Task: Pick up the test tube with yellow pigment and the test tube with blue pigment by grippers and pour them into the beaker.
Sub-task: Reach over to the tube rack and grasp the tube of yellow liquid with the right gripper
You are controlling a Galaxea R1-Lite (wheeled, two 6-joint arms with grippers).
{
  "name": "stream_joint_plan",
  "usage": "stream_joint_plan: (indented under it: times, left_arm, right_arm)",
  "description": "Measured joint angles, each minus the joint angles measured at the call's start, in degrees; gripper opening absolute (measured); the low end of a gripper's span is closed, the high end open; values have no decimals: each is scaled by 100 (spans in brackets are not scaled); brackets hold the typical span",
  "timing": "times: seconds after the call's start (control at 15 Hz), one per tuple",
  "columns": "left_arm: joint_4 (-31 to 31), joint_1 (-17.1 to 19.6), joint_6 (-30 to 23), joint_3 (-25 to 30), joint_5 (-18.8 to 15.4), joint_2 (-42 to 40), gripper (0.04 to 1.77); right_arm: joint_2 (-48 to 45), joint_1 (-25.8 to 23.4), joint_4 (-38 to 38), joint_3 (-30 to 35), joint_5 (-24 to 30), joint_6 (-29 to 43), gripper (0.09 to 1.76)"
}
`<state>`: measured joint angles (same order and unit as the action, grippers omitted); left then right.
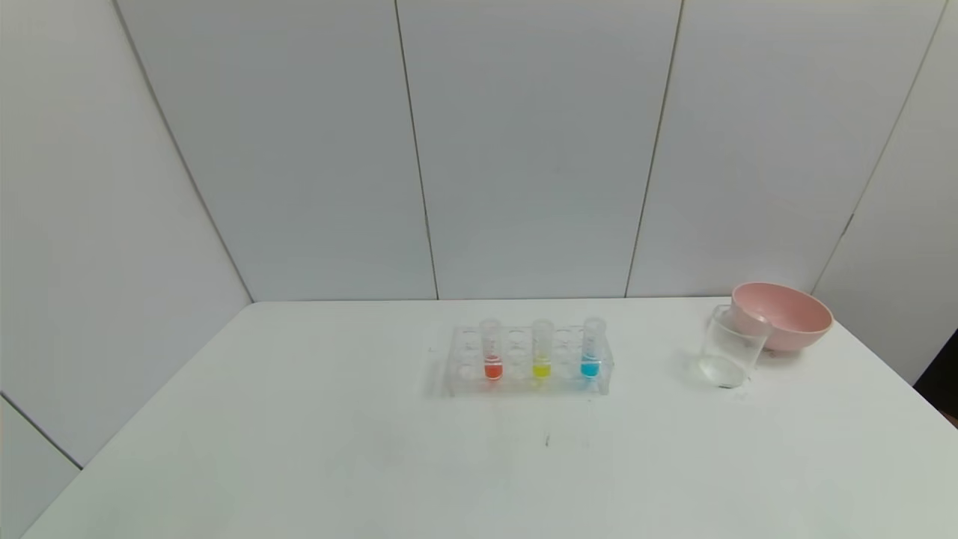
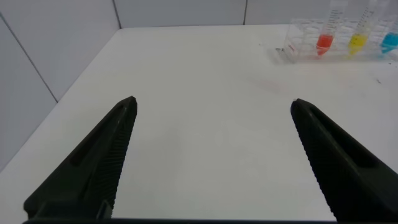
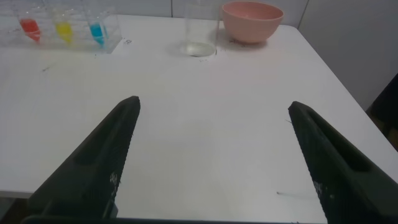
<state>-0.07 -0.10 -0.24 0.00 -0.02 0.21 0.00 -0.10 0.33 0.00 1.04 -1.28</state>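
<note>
The yellow tube point(image 1: 542, 349) and the blue tube point(image 1: 591, 348) stand upright in a clear rack point(image 1: 528, 361) at the table's middle, with an orange-red tube point(image 1: 492, 350) to their left. The clear beaker point(image 1: 731, 346) stands to the right of the rack with clear liquid in it. Neither arm shows in the head view. My left gripper point(image 2: 212, 104) is open and empty over bare table, near the front left, with the yellow tube point(image 2: 356, 34) and the blue tube point(image 2: 390, 34) far off. My right gripper point(image 3: 212, 106) is open and empty, short of the beaker point(image 3: 200, 30), the yellow tube point(image 3: 63, 28) and the blue tube point(image 3: 96, 28).
A pink bowl point(image 1: 782, 314) sits just behind the beaker at the back right, touching or nearly touching it; it also shows in the right wrist view point(image 3: 252, 20). White wall panels close the back and left. The table's right edge is near the bowl.
</note>
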Motion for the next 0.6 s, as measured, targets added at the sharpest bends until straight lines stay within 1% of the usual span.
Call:
stream_joint_plan:
  times: [0.6]
  left_arm:
    - [0, 0, 0, 0, 2, 0, 176]
  right_arm:
    - [0, 0, -4, 0, 0, 9, 171]
